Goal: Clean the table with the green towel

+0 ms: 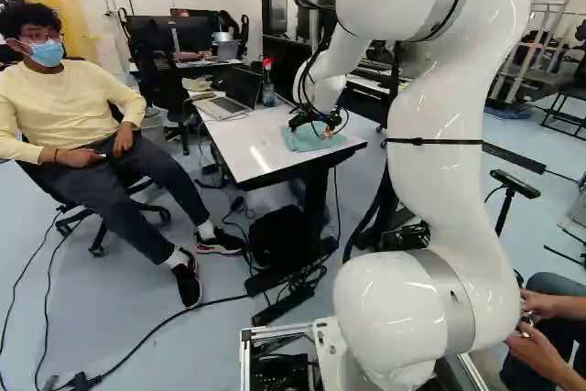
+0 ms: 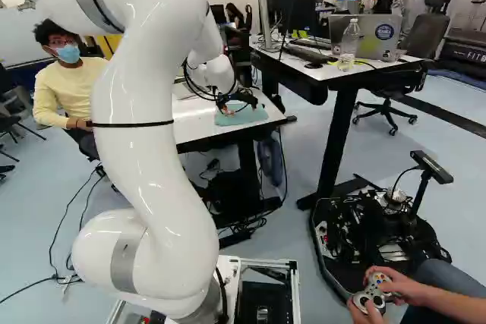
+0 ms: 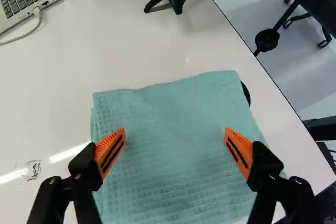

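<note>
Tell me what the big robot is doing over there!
The robot arm has its open gripper over the green towel, which lies on the white table. It isn't gripping the towel yet. It will probably grab it and wipe the table, where a dark scribble shows near the towel.

Arm (image 1: 438,144) bent fwd; pincer (image 1: 318,131) spread wide, dnwd.

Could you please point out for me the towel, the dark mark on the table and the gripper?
Towel (image 3: 176,156): wrist view, the middle of the cloth.
Dark mark (image 3: 33,170): wrist view, the middle of the scribble.
Gripper (image 3: 175,131): wrist view, midway between its open fingertips.
</note>
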Robot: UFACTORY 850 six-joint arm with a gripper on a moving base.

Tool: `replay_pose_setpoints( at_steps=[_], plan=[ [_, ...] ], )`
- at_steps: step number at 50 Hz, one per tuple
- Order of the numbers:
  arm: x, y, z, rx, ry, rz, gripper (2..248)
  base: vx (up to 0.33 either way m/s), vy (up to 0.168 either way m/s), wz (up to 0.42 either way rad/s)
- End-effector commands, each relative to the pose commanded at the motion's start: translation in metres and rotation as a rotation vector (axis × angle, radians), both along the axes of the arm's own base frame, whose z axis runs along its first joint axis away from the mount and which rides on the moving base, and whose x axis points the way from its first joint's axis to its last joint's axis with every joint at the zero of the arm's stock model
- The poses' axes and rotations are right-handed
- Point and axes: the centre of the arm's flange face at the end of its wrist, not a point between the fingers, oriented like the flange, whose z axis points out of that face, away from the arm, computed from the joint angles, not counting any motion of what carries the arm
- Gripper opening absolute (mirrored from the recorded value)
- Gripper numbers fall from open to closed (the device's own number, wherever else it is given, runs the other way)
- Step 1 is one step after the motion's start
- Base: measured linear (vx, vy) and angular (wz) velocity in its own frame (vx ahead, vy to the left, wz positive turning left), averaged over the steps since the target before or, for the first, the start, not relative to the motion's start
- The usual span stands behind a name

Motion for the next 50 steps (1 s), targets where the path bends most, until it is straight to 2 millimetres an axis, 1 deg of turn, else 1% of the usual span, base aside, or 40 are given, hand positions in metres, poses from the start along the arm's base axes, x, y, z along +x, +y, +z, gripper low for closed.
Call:
replay_pose_setpoints(
  at_steps=[34,35,40,41,45,46,50],
  plan=[
    [-0.0010,0.0000,-0.0008,-0.010,0.014,0.012,247,0.000,0.000,0.000],
    [-0.0010,0.0000,-0.0008,-0.010,0.014,0.012,236,0.000,0.000,0.000],
    [-0.0010,0.0000,-0.0008,-0.010,0.014,0.012,236,0.000,0.000,0.000],
    [-0.0010,0.0000,-0.0008,-0.010,0.014,0.012,222,0.000,0.000,0.000],
    [-0.0010,0.0000,-0.0008,-0.010,0.014,0.012,222,0.000,0.000,0.000],
    [-0.0010,0.0000,-0.0008,-0.010,0.014,0.012,210,0.000,0.000,0.000],
    [-0.0010,0.0000,-0.0008,-0.010,0.014,0.012,210,0.000,0.000,0.000]
  ],
)
